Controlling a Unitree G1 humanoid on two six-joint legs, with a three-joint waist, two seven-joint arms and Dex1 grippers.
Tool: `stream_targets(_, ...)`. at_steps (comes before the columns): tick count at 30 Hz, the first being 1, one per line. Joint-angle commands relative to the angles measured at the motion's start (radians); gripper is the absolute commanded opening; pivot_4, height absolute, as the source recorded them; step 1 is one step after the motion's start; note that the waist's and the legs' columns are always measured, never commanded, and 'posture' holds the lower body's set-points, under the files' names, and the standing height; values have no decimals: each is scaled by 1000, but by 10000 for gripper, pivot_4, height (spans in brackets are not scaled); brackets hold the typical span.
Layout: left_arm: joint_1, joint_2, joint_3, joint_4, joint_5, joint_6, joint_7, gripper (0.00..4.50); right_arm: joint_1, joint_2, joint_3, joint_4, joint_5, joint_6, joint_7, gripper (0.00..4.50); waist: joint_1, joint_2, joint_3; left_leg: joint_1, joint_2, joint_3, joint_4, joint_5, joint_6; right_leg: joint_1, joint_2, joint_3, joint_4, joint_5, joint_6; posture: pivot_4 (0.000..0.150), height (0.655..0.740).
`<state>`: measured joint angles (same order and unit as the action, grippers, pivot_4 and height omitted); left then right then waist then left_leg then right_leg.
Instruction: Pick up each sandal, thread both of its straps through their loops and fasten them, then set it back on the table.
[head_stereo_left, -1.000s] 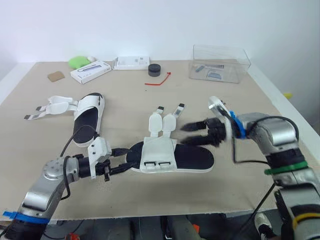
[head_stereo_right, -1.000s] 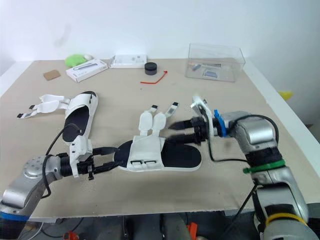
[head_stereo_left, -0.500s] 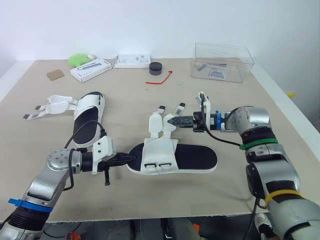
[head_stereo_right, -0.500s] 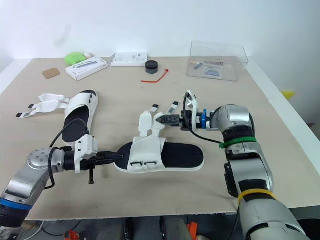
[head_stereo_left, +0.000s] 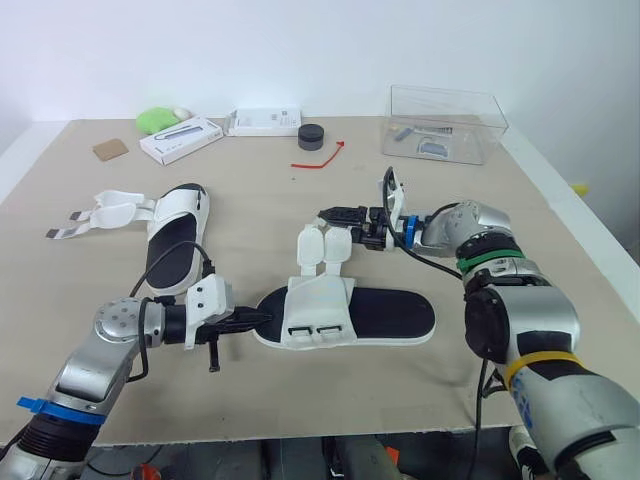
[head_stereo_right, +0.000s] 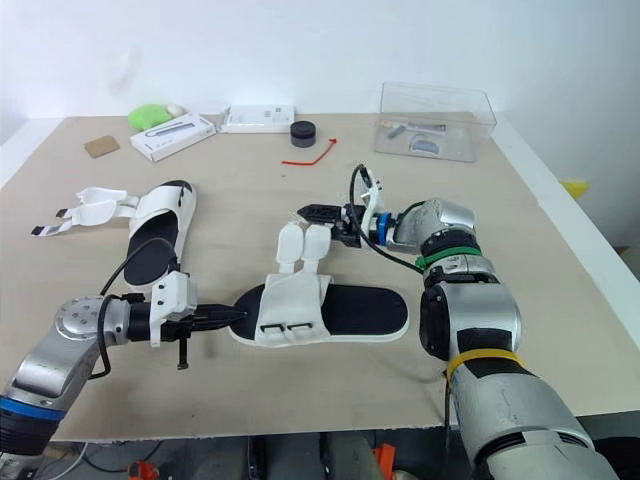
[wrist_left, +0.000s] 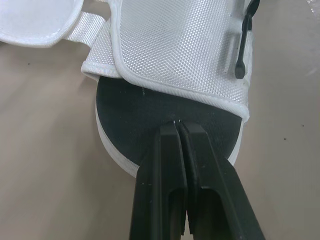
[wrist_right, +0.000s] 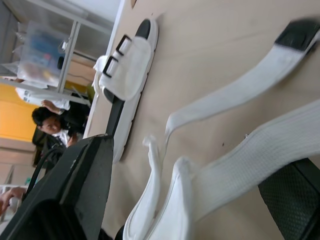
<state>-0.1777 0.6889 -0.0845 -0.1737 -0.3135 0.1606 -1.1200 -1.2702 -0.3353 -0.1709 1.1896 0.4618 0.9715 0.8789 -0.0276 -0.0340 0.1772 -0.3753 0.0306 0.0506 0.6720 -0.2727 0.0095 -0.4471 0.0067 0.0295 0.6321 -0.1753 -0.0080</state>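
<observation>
Mid-frame, right gripper (head_stereo_left: 338, 220) gapes around the straps (head_stereo_left: 322, 245) — closing could, seemingly, catch both; left gripper (head_stereo_left: 255, 319), clenched empty, touches the sandal (head_stereo_left: 385, 312).

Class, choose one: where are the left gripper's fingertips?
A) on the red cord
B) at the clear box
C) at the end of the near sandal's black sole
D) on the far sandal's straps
C: the left gripper, fingers together, meets the near sandal at its sole's end.
</observation>
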Motion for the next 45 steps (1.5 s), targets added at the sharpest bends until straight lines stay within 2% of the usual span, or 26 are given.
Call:
stream_targets(1,12,1,-5,-21,7,-14,4,1072,-46,-1,-43,20,-14,-61,-22,45000,0,0,0,0,0,0,0,0,0,0,0,1,0,0,0,1500,7400)
stream_targets(7,24,1,-3,-30,4,-15,11,1072,-64,2,-81,55,-27,-117,-61,45000,-3,0,0,0,0,0,0,0,0,0,0,1,0,0,0,1500,7400)
stream_targets(9,25,-1,-5,-30,6,-17,14,0,-69,8,-93,60,-28,-142,-72,39690,-4,0,0,0,0,0,0,0,0,0,0,2,0,0,0,1500,7400)
stream_targets(10,25,-2,-5,-30,6,-17,16,0,-70,11,-90,60,-35,-151,-61,38708,-5,0,0,0,0,0,0,0,0,0,0,2,0,0,0,1500,7400)
stream_targets(11,25,-2,-5,-31,6,-17,18,0,-71,14,-86,58,-44,-161,-47,34807,-5,0,0,0,0,0,0,0,0,-1,0,2,0,0,0,1500,7400)
stream_targets(13,27,-2,-5,-31,5,-17,20,0,-68,18,-65,51,-69,-185,-12,23400,-6,0,0,0,0,0,0,0,0,-1,0,3,0,0,1,1500,7400)
stream_targets(15,30,0,-3,-30,6,-19,21,0,-61,22,-32,36,-104,-229,48,18187,-6,0,0,0,0,0,0,0,0,-1,0,3,0,0,1,1500,7400)
stream_targets(16,31,0,-3,-29,6,-20,21,0,-57,23,-16,26,-119,-256,81,13537,-7,0,0,0,0,0,0,0,0,-1,0,3,0,0,1,1500,7400)
stream_targets(17,32,1,-3,-29,6,-21,22,0,-54,25,-6,19,-128,-277,108,10964,-7,0,0,0,0,0,0,0,0,-1,0,4,0,1,1,1500,7400)
stream_targets(19,35,0,-5,-31,7,-22,23,0,-35,26,52,-23,-177,-384,200,1837,-9,0,0,0,0,1,0,0,0,-2,0,4,0,1,2,1500,7400)
stream_targets(21,37,0,-6,-32,6,-22,23,0,3,20,134,-92,-242,-543,312,1837,-10,0,0,0,0,1,-1,0,0,-3,0,4,0,1,2,1500,7400)
stream_targets(25,37,-1,-10,-32,8,-23,21,0,166,7,244,-347,-330,-1075,429,1837,-10,0,0,0,0,0,-1,-1,-1,-3,0,4,0,0,3,1500,7400)
stream_targets(28,33,-2,-10,-29,8,-24,21,0,271,-13,286,-486,-339,-1423,515,1837,-12,0,0,-1,-1,1,-1,-2,-1,-4,-2,5,1,0,4,1500,7400)
stream_targets(31,31,-3,-12,-24,9,-27,21,0,334,-71,377,-538,-389,-1833,590,1837,-14,0,0,-1,-1,2,-1,-2,-2,-4,-5,6,1,0,4,1500,7400)
stream_targets(35,28,-6,-20,-24,6,-24,18,0,342,-147,505,-513,-485,-2283,551,1837,-15,0,0,2,-2,4,-1,-2,-2,-2,-7,6,1,1,5,1500,7400)
stream_targets(39,23,-7,-28,-22,6,-22,14,0,307,-172,537,-434,-615,-2475,438,1837,-17,0,0,10,-2,5,-1,-1,-2,4,-7,9,1,0,6,1500,7400)
stream_targets(45,7,-6,-34,-7,5,-25,10,0,269,-195,547,-377,-761,-2541,293,1837,-18,0,0,17,-2,13,-1,1,-1,7,-6,16,4,-3,6,1500,7400)
